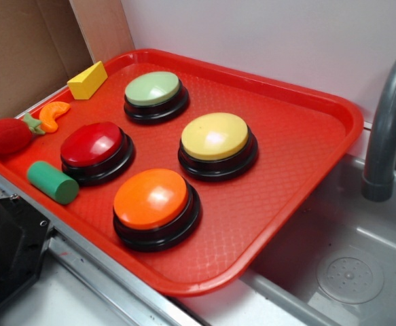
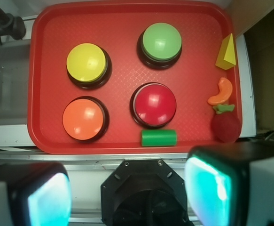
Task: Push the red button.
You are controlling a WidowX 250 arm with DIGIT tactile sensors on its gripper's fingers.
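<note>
Pincer: gripper point(image 2: 127, 193) is hanging above the near edge of the tray in the wrist view, its two pale fingers point(image 2: 221, 188) standing wide apart, released and grasping nothing; it is not showing in the exterior view.
Tray: red tray point(image 2: 47, 136) is lying beside a grey sink point(image 1: 361, 272), carrying four dome buttons and several small toys.
Far left of the wrist view: yellow button point(image 2: 86, 62) is sitting over the orange button point(image 2: 83, 118), the two forming the left column.
Middle: green button point(image 2: 161, 41) is sitting at the tray's far side, with the red button point(image 2: 154, 103) nearer the pincer.
Red button: it is resting flat on its black base, dome facing straight up; being round, it is showing no long axis. In the exterior view the red button point(image 1: 92, 144) is sitting at the tray's left side, between the green button point(image 1: 153, 89) and the orange button point(image 1: 151, 197).
Just below it: green cylinder point(image 2: 159, 137) is lying on its side, long axis running left to right, just beside the red button's base.
Right edge: yellow wedge point(image 2: 227, 52), orange slice toy point(image 2: 221, 92) and fuzzy red toy point(image 2: 226, 125) are lining up along the tray's rim, well apart from the pincer.
</note>
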